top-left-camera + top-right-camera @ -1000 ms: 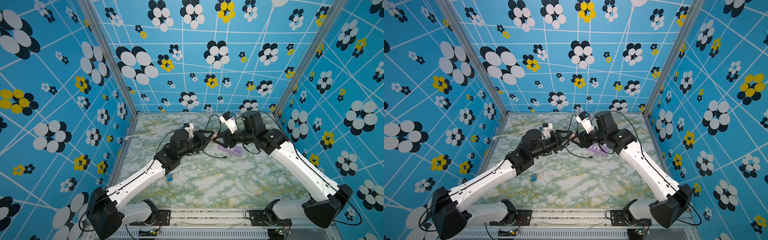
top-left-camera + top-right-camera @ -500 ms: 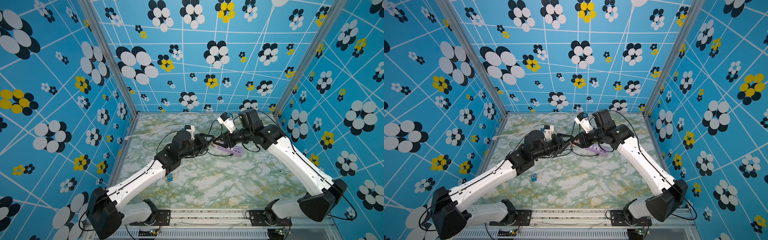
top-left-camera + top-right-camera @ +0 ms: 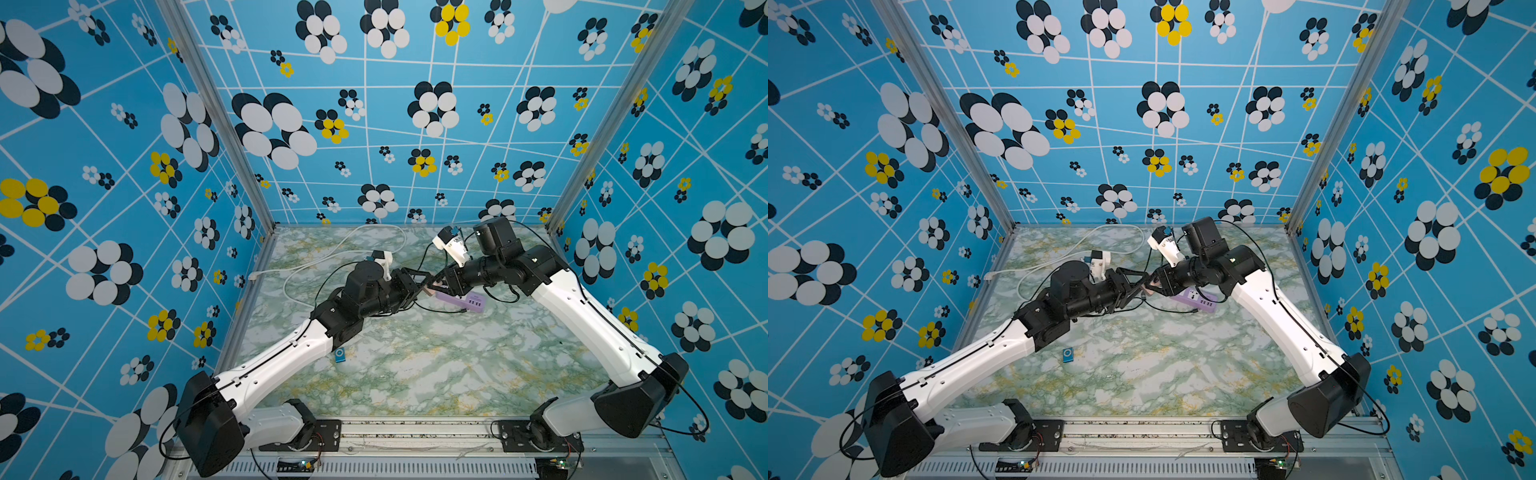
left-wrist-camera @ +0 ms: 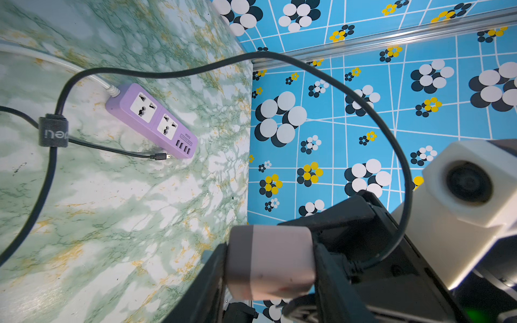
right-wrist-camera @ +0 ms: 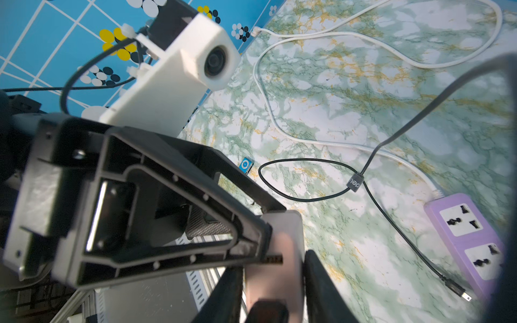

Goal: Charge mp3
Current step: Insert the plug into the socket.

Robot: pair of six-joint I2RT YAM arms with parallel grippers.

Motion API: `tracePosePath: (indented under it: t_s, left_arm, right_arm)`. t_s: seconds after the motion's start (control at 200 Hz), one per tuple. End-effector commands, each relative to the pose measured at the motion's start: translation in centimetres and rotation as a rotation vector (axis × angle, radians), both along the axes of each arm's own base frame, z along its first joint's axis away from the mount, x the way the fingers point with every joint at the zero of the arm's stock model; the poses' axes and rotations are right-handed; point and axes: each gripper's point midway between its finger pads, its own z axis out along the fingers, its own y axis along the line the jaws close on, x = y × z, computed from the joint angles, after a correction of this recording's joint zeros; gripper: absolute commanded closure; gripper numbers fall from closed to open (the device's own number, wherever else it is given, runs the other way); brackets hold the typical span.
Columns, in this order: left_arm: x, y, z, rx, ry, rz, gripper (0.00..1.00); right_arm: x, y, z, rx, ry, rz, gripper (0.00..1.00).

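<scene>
Top views both show mp3 [image 3: 340, 354] lying flat, face up, on worktop [image 3: 415, 374], front-left, just beside left forearm. Right wrist view also catches mp3 [image 5: 246, 165]. Nothing touches it.

Judgement: tiny, thin, v. light, rigid, prob a smooth shell. Likely to skid on the slick marble-look top if nudged, and its low edges leave little to bite. Best hold is a pinch across the two long edges, fingertips down at worktop level, staying off the pale ring and leaving the port end free. Which end has the port, can't tell. A light squeeze should do.

Well apart from it, raised off the worktop near strip [image 3: 467, 300], left fingers [image 4: 212, 279] pinch pink charger [image 4: 270, 261]. Right fingers [image 5: 321, 279] flank the same cube and look closed onto it too.

Black cable [image 4: 265, 54] loops over the worktop. Its small plug [image 4: 161, 156] lies just beside strip's USB end, unconnected. Both arms busy w/ charger, so mp3 pickup not yet begun.
</scene>
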Motion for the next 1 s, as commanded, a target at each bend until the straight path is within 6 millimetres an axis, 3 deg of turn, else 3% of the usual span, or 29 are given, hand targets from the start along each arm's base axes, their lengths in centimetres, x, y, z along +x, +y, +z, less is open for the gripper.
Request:
tracePosePath:
  t_s: [0.0,0.135,0.175,0.235,0.295,0.32,0.335,0.455,0.485,0.575,0.675,0.805,0.995]
  left_arm:
    - [-0.7,-1.4,1.6,-0.019,-0.061,-0.059,1.00]
    - [-0.8,-2.0,1.6,-0.063,-0.069,-0.072,0.99]
    - [-0.8,-2.0,1.5,-0.069,-0.065,-0.071,0.82]
    - [-0.7,-1.4,1.2,-0.065,-0.063,-0.052,0.45]
    - [-0.3,0.1,0.9,-0.038,-0.054,-0.013,0.26]
    - [0.0,0.9,0.7,-0.020,-0.051,0.007,0.06]
    - [0.1,1.5,0.3,-0.001,-0.043,0.020,0.00]
    - [0.3,6.7,-1.6,0.146,-0.017,0.097,0.01]
    - [0.2,7.7,-2.1,0.166,-0.009,0.106,0.01]
    - [-0.2,9.8,-3.5,0.209,-0.007,0.115,0.01]
    - [-0.8,10.3,-4.5,0.247,-0.015,0.084,0.01]
    - [-1.5,10.0,-5.2,0.249,-0.035,0.041,0.01]
    - [-1.8,9.8,-4.6,0.240,-0.078,-0.012,0.01]
  right_arm:
    - [0.6,0.1,1.1,0.002,-0.032,0.002,0.74]
    - [0.3,0.0,0.8,-0.011,-0.029,0.011,0.92]
    - [0.4,-0.3,0.6,-0.025,-0.041,0.005,0.96]
    - [0.6,-0.8,0.5,-0.053,-0.074,-0.003,1.00]
    - [0.6,-1.6,0.4,-0.096,-0.120,0.001,1.00]
    - [0.7,-2.0,0.2,-0.128,-0.143,0.005,1.00]
    - [0.8,-2.3,0.2,-0.149,-0.160,0.009,1.00]
    - [1.2,-4.6,-1.6,-0.361,-0.335,0.153,1.00]
    - [1.3,-5.3,-3.6,-0.428,-0.338,0.205,1.00]
    - [3.3,-7.2,-5.9,-0.501,-0.307,0.251,1.00]
    - [5.6,-8.7,-7.9,-0.575,-0.274,0.268,1.00]
    - [8.0,-8.7,-9.9,-0.552,-0.312,0.226,1.00]
    - [9.8,-11.1,-14.1,-0.620,-0.246,0.233,1.00]
